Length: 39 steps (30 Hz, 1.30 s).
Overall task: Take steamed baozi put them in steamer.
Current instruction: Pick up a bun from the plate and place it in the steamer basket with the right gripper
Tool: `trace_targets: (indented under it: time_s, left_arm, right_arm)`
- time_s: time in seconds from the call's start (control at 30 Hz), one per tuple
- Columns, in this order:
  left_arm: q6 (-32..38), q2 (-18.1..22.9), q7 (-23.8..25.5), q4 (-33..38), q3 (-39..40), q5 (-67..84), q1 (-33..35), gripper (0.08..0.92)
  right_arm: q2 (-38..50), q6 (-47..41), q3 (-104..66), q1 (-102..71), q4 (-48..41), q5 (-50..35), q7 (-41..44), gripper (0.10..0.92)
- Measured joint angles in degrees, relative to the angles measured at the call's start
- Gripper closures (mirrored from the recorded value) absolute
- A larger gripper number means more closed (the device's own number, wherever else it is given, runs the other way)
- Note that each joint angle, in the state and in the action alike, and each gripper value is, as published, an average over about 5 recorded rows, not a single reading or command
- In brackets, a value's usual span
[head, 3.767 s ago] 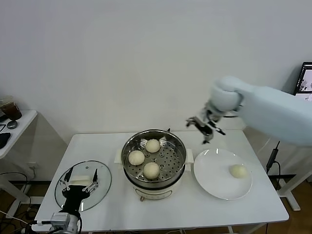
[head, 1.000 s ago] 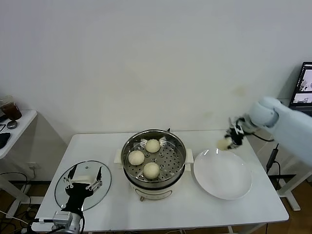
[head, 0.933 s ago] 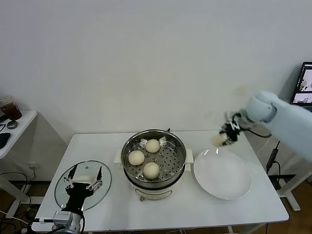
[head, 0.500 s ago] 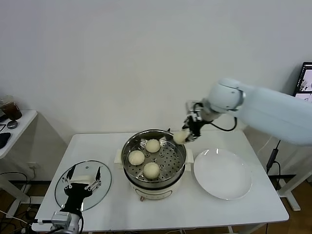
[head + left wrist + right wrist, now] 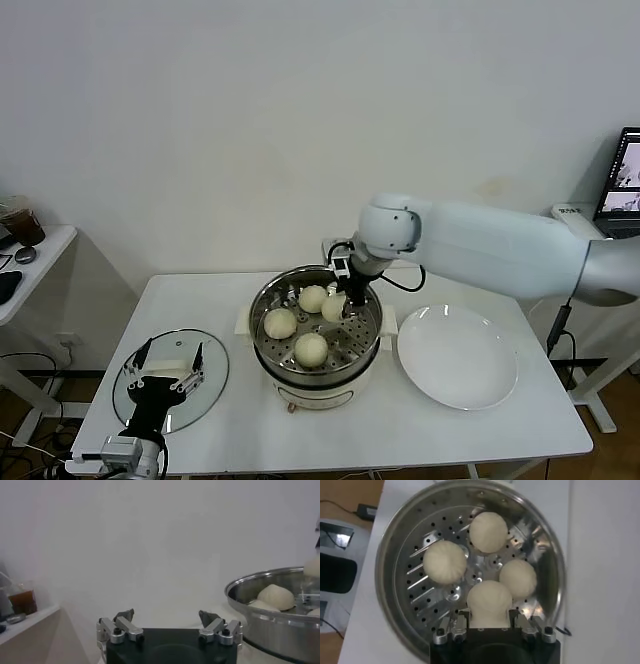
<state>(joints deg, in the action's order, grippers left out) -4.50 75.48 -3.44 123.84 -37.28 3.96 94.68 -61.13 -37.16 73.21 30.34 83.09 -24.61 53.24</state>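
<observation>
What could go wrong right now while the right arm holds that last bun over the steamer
The right gripper holds the fourth baozi over the steamer, close beside another baozi; lowering it here may squash or nudge that one. Releasing from this height, it might roll across the perforated tray. The left gripper hovers idle above the glass lid.

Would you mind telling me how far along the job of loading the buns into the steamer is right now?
Three buns already sit on the perforated tray of the steamer. The fourth bun is in hand: the right end effector holds it over the tray, not yet released. The white plate has nothing left on it. What remains is to set this last bun down. The left end effector waits open over the glass lid.
</observation>
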Motion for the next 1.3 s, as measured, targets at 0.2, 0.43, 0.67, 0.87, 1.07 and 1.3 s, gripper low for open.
trace_targets:
  time_s: [0.2, 0.43, 0.67, 0.87, 1.07, 1.3]
  left_arm:
    - [-0.06, -0.05, 0.01, -0.41, 0.18, 0.07, -0.39, 0.177]
    - [-0.12, 0.10, 0.01, -0.48, 0.35, 0.03, -0.44, 0.177]
    - [-0.11, 0.15, 0.03, -0.45, 0.23, 0.02, -0.33, 0.177]
    - [0.10, 0.30, 0.21, -0.37, 0.24, 0.01, -0.38, 0.177]
    - [0.66, 0.30, 0.15, -0.35, 0.09, 0.17, -0.33, 0.177]
    - [1.03, 0.50, 0.52, -0.24, 0.42, -0.28, 0.05, 0.177]
  right_arm:
    - [-0.79, -0.59, 0.32, -1.83, -1.44, 1.90, -0.24, 0.550]
    - [-0.69, -0.79, 0.13, -3.40, -1.69, 2.47, -0.66, 0.472]
    - [0.78, -0.99, -1.07, -3.44, -0.43, 2.17, -1.22, 0.291]
    - [3.88, -0.92, -3.28, -3.93, 2.30, 1.39, -2.47, 0.206]
    - [9.01, 0.06, -9.09, -7.68, 7.09, -0.70, -7.80, 0.203]
    - [16.91, 5.67, -22.99, -21.68, 13.84, -1.74, -19.58, 0.203]
